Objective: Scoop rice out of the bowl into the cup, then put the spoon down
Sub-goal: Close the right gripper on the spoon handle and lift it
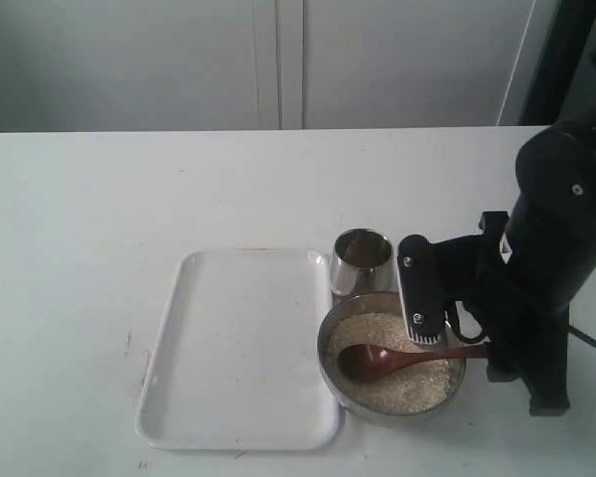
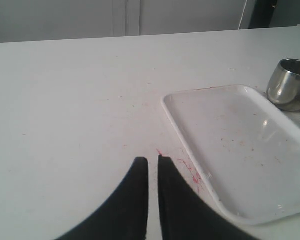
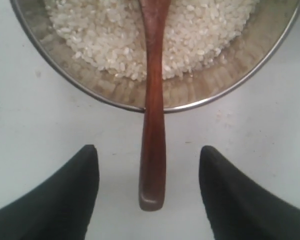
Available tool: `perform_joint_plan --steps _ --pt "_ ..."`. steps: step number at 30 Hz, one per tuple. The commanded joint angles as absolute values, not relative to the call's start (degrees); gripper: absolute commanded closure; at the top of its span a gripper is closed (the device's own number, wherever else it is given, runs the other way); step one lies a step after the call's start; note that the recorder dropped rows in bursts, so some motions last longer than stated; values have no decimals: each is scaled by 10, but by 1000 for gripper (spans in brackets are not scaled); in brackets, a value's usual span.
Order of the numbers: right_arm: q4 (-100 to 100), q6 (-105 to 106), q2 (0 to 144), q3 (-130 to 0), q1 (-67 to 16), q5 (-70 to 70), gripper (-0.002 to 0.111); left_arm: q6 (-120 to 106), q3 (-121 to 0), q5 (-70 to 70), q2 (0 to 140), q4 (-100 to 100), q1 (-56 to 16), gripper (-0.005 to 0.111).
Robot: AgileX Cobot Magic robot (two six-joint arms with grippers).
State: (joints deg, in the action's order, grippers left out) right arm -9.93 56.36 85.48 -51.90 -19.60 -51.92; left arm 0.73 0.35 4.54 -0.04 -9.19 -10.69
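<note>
Right tool (image 3: 147,150) is open, straddling the spoon (image 3: 154,125) handle with clear gaps both sides, nothing gripped. Spoon's head lies on the rice (image 3: 100,40); the handle rests on the bowl (image 3: 65,75) rim and overhangs the desk (image 1: 99,219).

Risks:
- Handle pivots on the rim, so an off-centre close could twist it and flick grains out.
- Cup (image 1: 363,260) sits just beside the bowl and is narrow, so it's easy to bump or spill past.

Right wrist view shows those gaps, which the exterior view hides behind the arm. Only the exterior view shows cup, bowl and tray (image 1: 238,348) together. Left tool (image 2: 153,162) appears only in the left wrist view: closed, empty, well away.
</note>
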Motion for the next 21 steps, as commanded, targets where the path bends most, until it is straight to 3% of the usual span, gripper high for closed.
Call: perform_joint_plan --steps 1,21 --pt "-116 541 856 -517 -199 -520 52 11 0 44 0 -98 -107 92" --pt "-127 513 891 -478 -199 -438 56 11 0 44 0 -98 -107 92"
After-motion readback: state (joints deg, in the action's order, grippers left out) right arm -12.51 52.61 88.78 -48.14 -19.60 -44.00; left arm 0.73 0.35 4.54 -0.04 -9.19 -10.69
